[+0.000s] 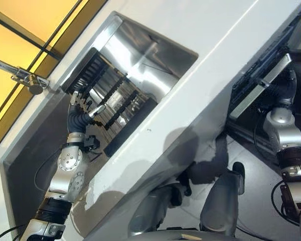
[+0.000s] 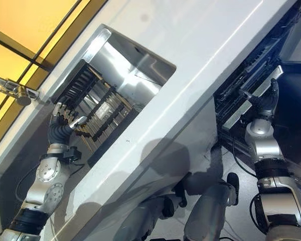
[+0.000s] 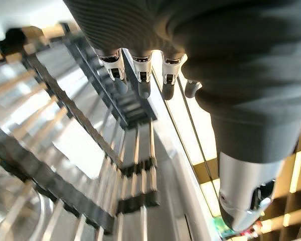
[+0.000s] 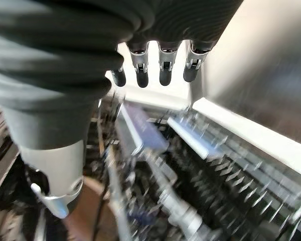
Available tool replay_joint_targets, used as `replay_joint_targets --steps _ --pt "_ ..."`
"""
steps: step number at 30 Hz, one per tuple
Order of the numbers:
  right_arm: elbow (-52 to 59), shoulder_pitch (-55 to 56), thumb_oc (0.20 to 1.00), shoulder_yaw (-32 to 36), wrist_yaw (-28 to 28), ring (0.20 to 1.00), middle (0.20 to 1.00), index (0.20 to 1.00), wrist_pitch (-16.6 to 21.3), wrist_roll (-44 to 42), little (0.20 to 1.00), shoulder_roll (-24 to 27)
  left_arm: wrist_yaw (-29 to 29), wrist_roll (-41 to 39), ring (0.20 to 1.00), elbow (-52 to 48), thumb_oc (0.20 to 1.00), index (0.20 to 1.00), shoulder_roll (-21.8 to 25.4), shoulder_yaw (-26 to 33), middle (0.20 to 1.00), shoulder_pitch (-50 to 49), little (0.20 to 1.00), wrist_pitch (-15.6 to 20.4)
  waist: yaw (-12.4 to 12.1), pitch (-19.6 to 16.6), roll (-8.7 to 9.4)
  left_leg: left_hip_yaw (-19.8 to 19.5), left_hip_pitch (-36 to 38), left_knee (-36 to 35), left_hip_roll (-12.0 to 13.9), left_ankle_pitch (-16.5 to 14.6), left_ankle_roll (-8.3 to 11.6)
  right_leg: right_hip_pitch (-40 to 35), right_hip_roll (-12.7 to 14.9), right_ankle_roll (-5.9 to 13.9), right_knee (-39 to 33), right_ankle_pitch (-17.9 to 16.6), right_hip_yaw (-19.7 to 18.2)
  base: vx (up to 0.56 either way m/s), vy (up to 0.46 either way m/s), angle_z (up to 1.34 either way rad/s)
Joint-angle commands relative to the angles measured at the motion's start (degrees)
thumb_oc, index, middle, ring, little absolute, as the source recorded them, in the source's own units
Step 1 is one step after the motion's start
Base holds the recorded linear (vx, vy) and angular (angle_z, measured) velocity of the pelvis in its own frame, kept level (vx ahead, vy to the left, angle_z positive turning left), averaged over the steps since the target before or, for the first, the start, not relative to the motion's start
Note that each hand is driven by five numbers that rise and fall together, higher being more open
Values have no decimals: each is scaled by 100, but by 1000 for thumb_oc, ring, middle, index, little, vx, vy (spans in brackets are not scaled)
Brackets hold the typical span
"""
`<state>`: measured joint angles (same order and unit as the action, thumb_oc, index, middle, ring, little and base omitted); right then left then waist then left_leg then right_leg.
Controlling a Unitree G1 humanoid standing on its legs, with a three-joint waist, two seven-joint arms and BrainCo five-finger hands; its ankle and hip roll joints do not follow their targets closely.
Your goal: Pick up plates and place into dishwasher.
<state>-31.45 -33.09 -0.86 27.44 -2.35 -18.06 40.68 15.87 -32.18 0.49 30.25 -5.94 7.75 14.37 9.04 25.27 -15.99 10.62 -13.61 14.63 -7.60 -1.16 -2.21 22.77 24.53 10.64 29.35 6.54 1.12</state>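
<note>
Countertop point(image 1: 231, 60) white w/ steel sink point(image 1: 145, 55); yellow wall point(image 1: 20, 20) behind.

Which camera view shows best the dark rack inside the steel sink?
The left eye view: the rack lies whole in the sink, with the left hand over it. The right eye view shows much the same. The left wrist view gives close bars.

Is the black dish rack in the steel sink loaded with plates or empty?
Empty as far as visible: the black dish rack shows bare slats; left robot hand holds nothing.
</note>
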Motion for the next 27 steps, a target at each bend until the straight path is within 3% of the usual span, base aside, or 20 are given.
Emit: replay_joint_targets --steps 1,6,11,17,22,24,25,26,27 --pt "942 -26 1000 422 267 1000 1000 1000 499 274 1000 258 100 193 1000 -9 1000 1000 -70 405 1000 131 1000 328 190 345 -73 -143 167 1312 909 -1227 618 -80 218 -61 -1364 -1324 -603 5 12 -19" --pt "1759 534 1000 716 616 1000 1000 1000 621 704 1000 205 116 203 1000 31 1000 1000 -64 511 1000 112 1000 350 379 301 58 -50 266 1382 975 -1334 592 -120 129 -64 -1366 -1299 -667 2 17 -19" --pt "2426 1265 1000 1277 1311 1000 1000 1000 823 914 1000 7 -45 282 1000 58 1000 1000 -192 676 1000 -1 1000 393 601 196 222 47 370 1604 1012 -1591 540 -117 67 -66 -1306 -1325 -823 36 85 -10" --pt "2439 2244 1000 1948 1965 1000 1000 1000 1144 626 1000 -373 -194 299 1000 157 1000 1000 -336 596 1000 -118 1000 356 864 80 287 245 501 1786 855 -1849 434 12 212 -15 -1375 -1776 -1112 91 140 -13" --pt "2026 2738 1000 2046 1941 1000 1000 1000 1374 145 1000 -765 -293 260 1000 193 1000 1000 -355 579 1000 -181 1000 285 964 6 294 486 604 1697 710 -1867 319 56 406 47 -1612 -2121 -1037 45 106 -29" --pt "1897 2802 1000 2001 1788 1000 1000 1000 1551 -202 1000 -882 -317 280 1000 179 1000 1000 -338 601 1000 -194 1000 285 994 23 271 611 607 1659 701 -1836 267 153 367 28 -1484 -2168 -974 -27 120 -45" --pt "1704 2806 1000 1975 1649 1000 1000 1000 1688 -448 1000 -946 -306 307 1000 168 1000 1000 -317 604 1000 -184 1000 286 981 85 202 791 601 1690 758 -1894 180 333 223 1 -1085 -1980 -859 -133 190 -43" --pt "1493 2754 1000 1917 1596 1000 1000 1000 1795 -441 1000 -986 -245 343 1000 166 1000 1000 -285 598 1000 -170 1000 297 900 84 147 963 491 1775 801 -1890 121 405 167 -88 -834 -1494 -496 -142 126 -52" --pt "1396 2720 1000 1815 1594 1000 1000 1000 1869 -499 1000 -1005 -186 371 1000 130 1000 1000 -278 596 1000 -143 1000 257 908 92 181 970 368 1777 744 -1791 126 422 219 -119 -1042 -1659 -545 -154 50 -61"
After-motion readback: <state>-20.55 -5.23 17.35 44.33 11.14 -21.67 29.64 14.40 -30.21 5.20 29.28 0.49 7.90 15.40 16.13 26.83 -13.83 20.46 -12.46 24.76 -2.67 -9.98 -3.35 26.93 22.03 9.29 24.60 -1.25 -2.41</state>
